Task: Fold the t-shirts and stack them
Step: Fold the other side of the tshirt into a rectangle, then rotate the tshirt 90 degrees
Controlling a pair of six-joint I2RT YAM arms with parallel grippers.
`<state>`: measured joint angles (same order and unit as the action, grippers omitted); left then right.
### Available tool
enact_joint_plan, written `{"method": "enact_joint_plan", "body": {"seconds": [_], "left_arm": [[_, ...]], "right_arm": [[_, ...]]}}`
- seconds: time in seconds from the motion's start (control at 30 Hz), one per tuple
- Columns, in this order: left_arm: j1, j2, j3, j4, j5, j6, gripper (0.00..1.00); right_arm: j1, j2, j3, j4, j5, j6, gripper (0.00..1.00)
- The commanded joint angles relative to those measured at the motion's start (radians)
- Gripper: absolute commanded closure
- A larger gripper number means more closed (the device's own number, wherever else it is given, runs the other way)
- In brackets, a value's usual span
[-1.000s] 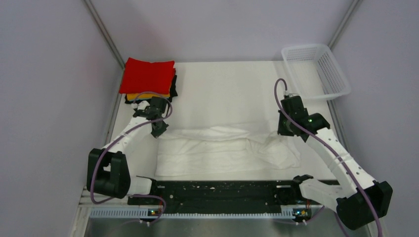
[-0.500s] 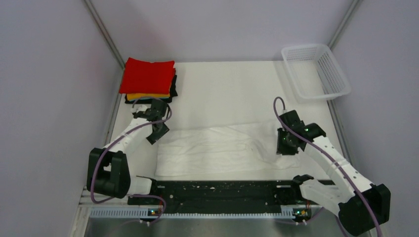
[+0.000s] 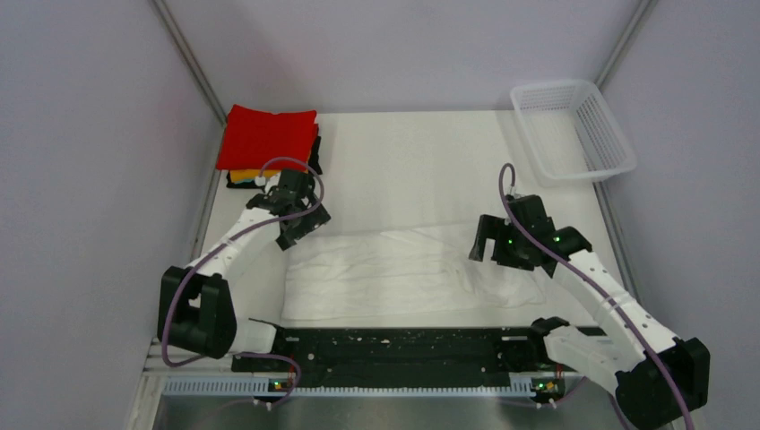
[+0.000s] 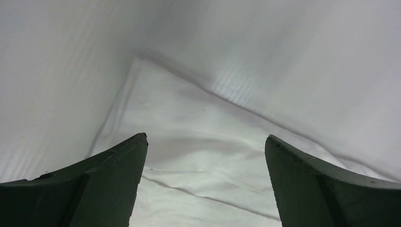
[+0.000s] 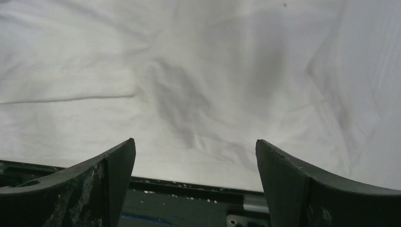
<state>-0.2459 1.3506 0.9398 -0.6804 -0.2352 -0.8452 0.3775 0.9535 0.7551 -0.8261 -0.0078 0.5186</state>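
The white t-shirt (image 3: 385,273) lies spread and wrinkled on the table in front of the arm bases. My left gripper (image 3: 300,228) is open and empty above its far left corner; the cloth (image 4: 203,151) fills the left wrist view between the fingers (image 4: 113,184). My right gripper (image 3: 487,246) is open and empty above the shirt's right part; the right wrist view shows the cloth (image 5: 198,94) and its near edge. A folded stack sits at the far left: red shirt (image 3: 269,136) on top, orange-yellow (image 3: 240,175) and black (image 3: 244,183) edges below.
A white plastic mesh basket (image 3: 574,130) stands at the far right corner. The black rail (image 3: 394,345) with the arm bases runs along the near edge and shows in the right wrist view (image 5: 189,203). White walls close in left, right and back.
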Motion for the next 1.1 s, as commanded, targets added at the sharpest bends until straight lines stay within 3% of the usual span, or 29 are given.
{"method": "enact_joint_plan", "body": {"seconds": [0.0,0.13,0.27,0.37,0.57,0.73,0.93,1.07], "left_arm": [[-0.065,0.103,0.039,0.116,0.161,0.068,0.01],[-0.079,0.162,0.018,0.089,0.141,0.064,0.01],[-0.079,0.178,-0.032,0.075,0.116,0.058,0.01],[-0.078,0.193,-0.047,0.039,0.018,0.050,0.01],[-0.097,0.228,-0.018,-0.013,-0.043,0.044,0.01],[-0.209,0.213,-0.029,0.018,0.006,0.012,0.01],[-0.360,0.263,-0.051,0.019,0.060,-0.124,0.01],[-0.446,0.301,-0.022,-0.042,0.076,-0.217,0.01]], "right_arm": [[0.010,0.089,-0.059,0.288,-0.098,0.054,0.02],[-0.006,0.185,-0.097,0.314,0.002,0.076,0.01],[-0.062,0.257,-0.152,0.408,-0.026,0.095,0.01],[-0.111,0.313,-0.167,0.445,-0.020,0.091,0.01],[-0.171,0.494,-0.103,0.594,0.005,0.064,0.01],[-0.186,0.719,0.148,0.643,0.045,0.007,0.01],[-0.187,0.988,0.457,0.654,-0.058,0.011,0.02],[-0.187,1.193,0.727,0.569,-0.078,-0.021,0.02]]}}
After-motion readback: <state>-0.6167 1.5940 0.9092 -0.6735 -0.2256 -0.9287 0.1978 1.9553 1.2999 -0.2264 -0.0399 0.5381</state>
